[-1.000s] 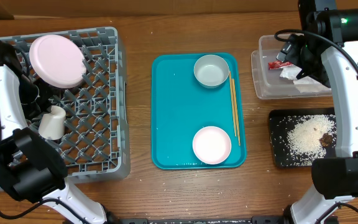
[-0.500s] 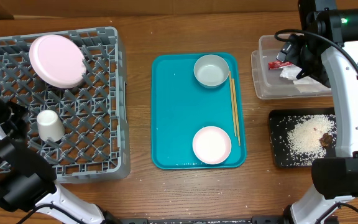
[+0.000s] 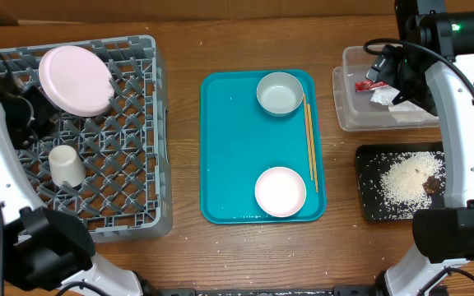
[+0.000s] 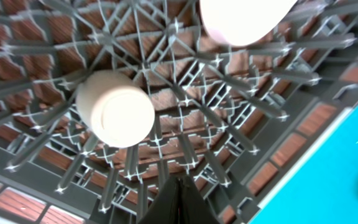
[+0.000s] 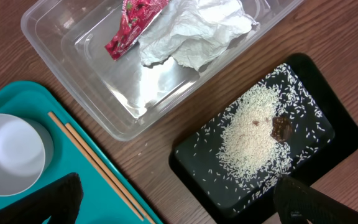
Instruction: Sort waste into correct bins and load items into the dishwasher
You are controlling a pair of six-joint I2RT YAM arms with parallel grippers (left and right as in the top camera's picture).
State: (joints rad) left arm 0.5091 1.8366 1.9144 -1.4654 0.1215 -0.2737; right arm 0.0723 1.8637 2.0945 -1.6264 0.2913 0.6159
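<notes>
Left gripper [image 4: 180,191], fingers together, hangs above the cup [image 3: 66,164] in the dish rack [image 3: 142,218]; right gripper [image 5: 179,182], fingers spread, should next fetch the grey bowl [image 3: 280,93].

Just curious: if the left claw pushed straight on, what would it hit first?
The shut left claw would probably meet the rack floor first, just right of the cup; depth is unclear.

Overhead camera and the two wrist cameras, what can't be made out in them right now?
Overhead: the right arm covers the black tray's right end and part of the clear tub.
Left wrist: the pale pink plate is blurred and cut off by the top edge.
Right wrist: the grey bowl is cut off by the left edge.
</notes>
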